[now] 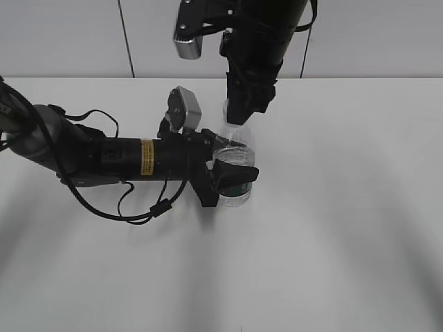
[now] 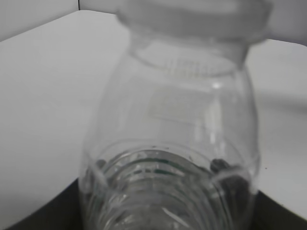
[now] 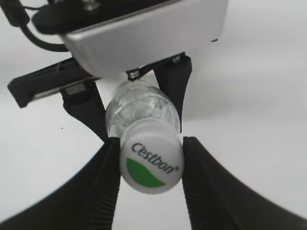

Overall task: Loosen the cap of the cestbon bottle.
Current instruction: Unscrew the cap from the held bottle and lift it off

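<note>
Between the right tool's (image 3: 151,167) closed-in fingers, white green-marked cap (image 3: 152,163); left tool (image 1: 232,174) clamping clear ribbed bottle (image 1: 239,155).

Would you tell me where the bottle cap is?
The cap sits atop the Cestbon bottle mid-table, between the right gripper fingers.
</note>
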